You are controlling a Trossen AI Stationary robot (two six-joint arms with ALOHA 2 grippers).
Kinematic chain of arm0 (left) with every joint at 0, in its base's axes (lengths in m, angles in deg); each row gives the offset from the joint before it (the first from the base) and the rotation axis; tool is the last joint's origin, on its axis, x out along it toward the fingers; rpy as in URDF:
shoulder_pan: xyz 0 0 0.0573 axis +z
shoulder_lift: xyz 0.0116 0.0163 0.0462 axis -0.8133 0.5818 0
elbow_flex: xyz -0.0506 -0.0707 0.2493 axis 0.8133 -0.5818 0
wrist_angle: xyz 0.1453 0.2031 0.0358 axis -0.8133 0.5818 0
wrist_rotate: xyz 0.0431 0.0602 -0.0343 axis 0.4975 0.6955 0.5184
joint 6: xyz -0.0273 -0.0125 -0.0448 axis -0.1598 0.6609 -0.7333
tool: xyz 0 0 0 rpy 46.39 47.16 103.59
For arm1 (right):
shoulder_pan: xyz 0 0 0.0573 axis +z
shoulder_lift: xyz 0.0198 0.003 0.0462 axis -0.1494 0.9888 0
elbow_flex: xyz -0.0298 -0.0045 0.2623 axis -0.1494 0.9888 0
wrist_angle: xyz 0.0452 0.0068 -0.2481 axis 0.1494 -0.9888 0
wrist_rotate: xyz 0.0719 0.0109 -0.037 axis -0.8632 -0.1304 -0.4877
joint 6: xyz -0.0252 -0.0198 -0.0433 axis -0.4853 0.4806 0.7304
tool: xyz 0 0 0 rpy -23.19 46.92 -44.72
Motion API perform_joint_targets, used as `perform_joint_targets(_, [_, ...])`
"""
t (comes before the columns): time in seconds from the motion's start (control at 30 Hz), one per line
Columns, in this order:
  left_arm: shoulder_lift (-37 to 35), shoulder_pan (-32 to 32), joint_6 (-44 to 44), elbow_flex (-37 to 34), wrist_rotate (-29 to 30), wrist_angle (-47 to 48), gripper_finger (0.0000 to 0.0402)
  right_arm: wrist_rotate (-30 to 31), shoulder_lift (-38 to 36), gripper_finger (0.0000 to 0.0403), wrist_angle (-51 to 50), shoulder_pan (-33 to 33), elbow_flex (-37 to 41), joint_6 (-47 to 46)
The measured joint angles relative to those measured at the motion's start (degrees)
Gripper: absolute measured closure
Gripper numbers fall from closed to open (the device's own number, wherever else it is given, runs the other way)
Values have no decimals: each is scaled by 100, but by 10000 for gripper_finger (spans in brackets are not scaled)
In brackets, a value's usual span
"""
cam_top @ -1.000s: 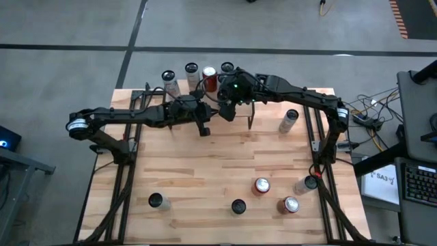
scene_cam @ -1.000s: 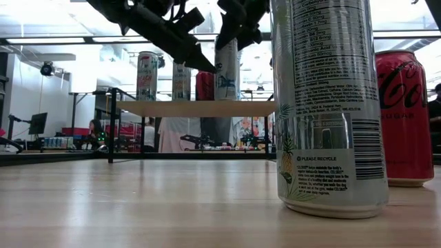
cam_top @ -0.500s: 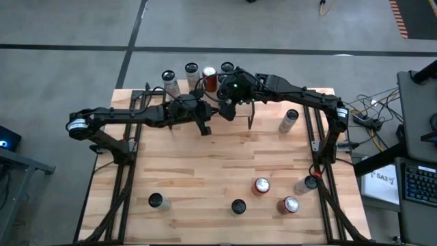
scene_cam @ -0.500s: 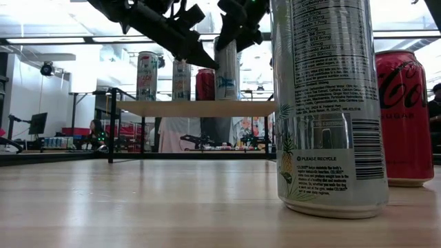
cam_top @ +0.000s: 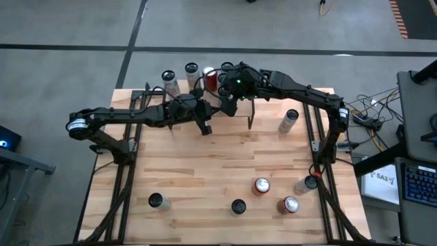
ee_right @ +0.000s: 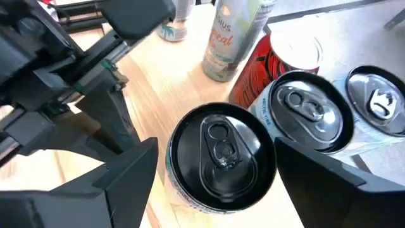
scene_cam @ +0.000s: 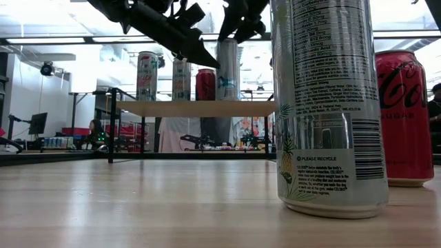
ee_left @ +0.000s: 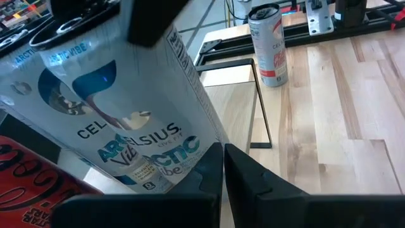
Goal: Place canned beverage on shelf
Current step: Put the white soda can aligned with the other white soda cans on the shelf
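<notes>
1. Right now I see the black-topped can (ee_right: 221, 155) standing upright on the shelf (scene_cam: 200, 108), at the end of a row of cans on the board; in the low view it is the tall silver one (scene_cam: 228, 69) beside a red can (scene_cam: 205, 84).
2. My right gripper (ee_right: 212, 171) sits directly over that can, fingers (ee_right: 126, 183) spread to either side of its top with a gap on each side, so I read it as open and not pinching.
3. In the high view the right gripper (cam_top: 231, 85) is above the far edge of the table (cam_top: 225, 178), over the shelf.
4. Just beside the can I see a second black-topped can (ee_right: 307, 111), the red can (ee_right: 288, 54) behind it, and another at the picture's edge (ee_right: 378, 101).
5. My left gripper (cam_top: 203, 123) hovers just beside the shelf, fingers (ee_left: 243, 174) pressed together on nothing, with a Celsius can (ee_left: 120, 107) close in front of its camera.
6. Well apart, near the front edge, stand several loose cans, including a tall white one (scene_cam: 327, 103) and a red one (scene_cam: 406, 114).
</notes>
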Motion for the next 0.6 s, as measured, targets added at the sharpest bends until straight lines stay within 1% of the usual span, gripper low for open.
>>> perform_joint_targets(0.27, [-15,-1,-121,2,49,7,402,-4,-5,103,-220,0,-395,21])
perform_joint_targets(0.43, [-172,-17,-155,2,53,227,402,-12,-14,104,-671,6,-806,51])
perform_joint_targets(0.53, [-393,-21,-146,0,53,402,402,-16,-68,120,-937,53,-949,171])
perform_joint_targets(0.6, [-550,-20,-129,0,55,459,402,-55,-135,143,-1025,100,-947,263])
